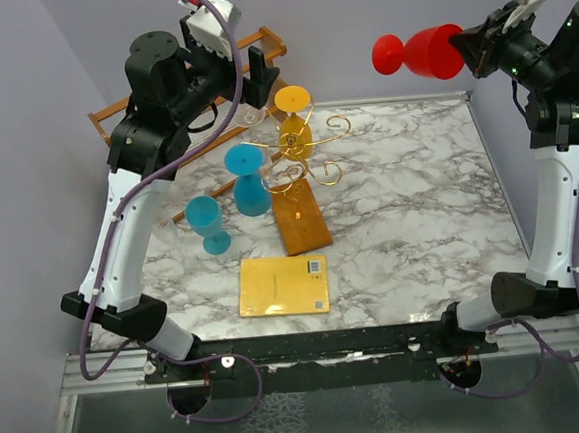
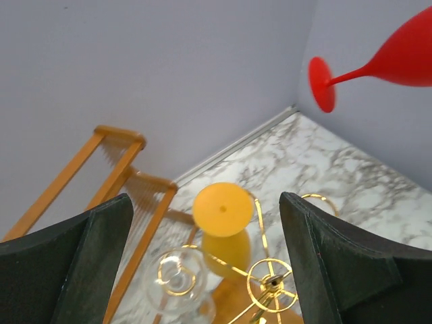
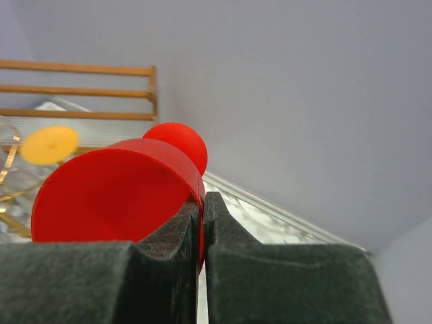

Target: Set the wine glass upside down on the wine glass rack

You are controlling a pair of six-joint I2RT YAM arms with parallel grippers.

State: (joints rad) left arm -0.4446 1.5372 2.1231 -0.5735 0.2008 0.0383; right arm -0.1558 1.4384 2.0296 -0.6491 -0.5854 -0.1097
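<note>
The counter (image 1: 419, 206) is white marble with grey veins, closed in by plain lavender walls (image 1: 354, 11) at the back and on both sides, and a slatted wooden shelf (image 1: 106, 114) stands in its far left corner. One gold wire rack (image 1: 302, 221) on a brown wooden base stands near the middle of the counter. There are five glasses. One yellow glass (image 1: 294, 121) hangs upside down at the far side of the rack, foot uppermost. Two blue glasses are to the left of the rack: one (image 1: 249, 180) just beside it with its foot on top, the other (image 1: 208, 225) nearer the left arm. One clear glass (image 2: 177, 277) shows in the left wrist view, to the left of the yellow one and close to the shelf. One red glass (image 1: 427, 52) is high in the air over the counter's far right corner, well apart from the rack, lying sideways with its foot pointing left. The right fingers (image 3: 202, 202) pinch its rim between them, one inside the bowl and one outside. The left fingers (image 2: 206, 199) are spread wide with nothing between them, above the far left of the rack. One flat yellow card (image 1: 283, 285) lies on the counter, just in front of the rack's base.
</note>
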